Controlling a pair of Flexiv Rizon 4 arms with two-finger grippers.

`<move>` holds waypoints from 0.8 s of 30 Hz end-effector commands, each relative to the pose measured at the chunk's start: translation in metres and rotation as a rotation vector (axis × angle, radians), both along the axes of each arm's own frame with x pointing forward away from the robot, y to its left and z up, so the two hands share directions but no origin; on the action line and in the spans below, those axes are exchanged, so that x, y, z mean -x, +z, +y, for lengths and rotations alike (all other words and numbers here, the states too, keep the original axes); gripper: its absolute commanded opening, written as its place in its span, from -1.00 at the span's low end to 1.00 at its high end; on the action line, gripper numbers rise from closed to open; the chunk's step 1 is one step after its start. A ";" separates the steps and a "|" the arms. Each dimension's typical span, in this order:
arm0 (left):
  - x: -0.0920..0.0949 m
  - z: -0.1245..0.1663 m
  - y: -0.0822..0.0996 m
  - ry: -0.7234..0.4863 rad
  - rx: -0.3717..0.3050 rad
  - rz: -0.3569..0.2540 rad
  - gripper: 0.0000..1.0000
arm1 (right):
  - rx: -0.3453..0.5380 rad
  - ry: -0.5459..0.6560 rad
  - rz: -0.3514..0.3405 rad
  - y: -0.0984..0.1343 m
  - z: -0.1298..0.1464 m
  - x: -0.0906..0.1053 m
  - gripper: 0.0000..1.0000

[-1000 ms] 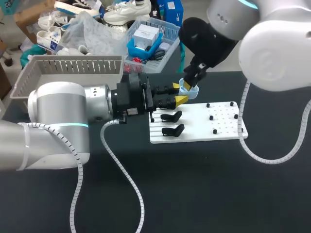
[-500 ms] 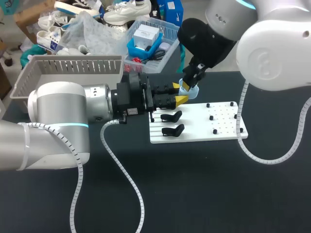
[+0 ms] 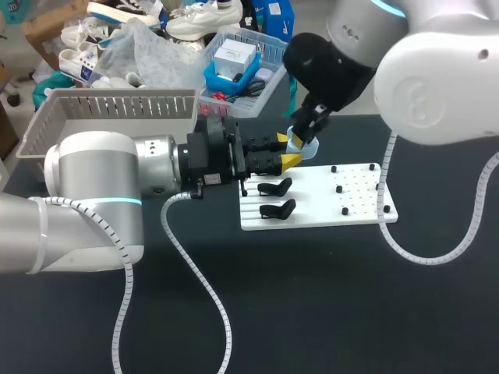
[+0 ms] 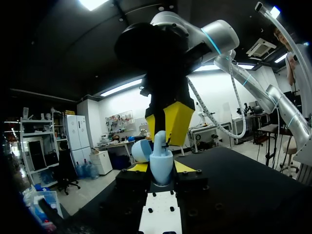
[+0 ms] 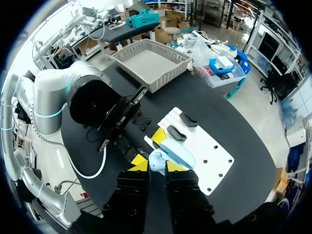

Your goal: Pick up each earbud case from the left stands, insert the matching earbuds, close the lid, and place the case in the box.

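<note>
The earbud case (image 4: 161, 163) pinched in my left gripper (image 4: 161, 168) is smooth pale-blue plastic with a soft sheen. That gripper's fingertips (image 4: 185, 167) look like matt yellow plastic on dull black blocks. Just below it the board (image 3: 327, 204) is flat, matt white plastic, and the stands (image 3: 274, 187) on it are black plastic with a slight gloss. The table (image 3: 312, 296) underneath is matt black. Behind my left wrist, the basket (image 3: 117, 105) is dull grey slatted plastic. My left arm (image 3: 93, 175) has a satin silver shell, and my right arm (image 3: 437, 78) a glossy white one.
</note>
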State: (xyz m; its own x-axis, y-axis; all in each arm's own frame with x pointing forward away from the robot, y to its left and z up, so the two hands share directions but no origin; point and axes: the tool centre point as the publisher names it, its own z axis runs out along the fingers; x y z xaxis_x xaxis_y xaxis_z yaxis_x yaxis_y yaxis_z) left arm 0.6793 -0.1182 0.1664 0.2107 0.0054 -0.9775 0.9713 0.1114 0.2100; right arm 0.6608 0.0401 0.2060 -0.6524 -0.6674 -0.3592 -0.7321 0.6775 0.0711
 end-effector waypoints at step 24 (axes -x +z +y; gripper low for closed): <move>0.000 -0.001 0.001 0.002 -0.002 0.000 -1.00 | 0.004 -0.002 0.000 0.000 0.001 0.002 -0.53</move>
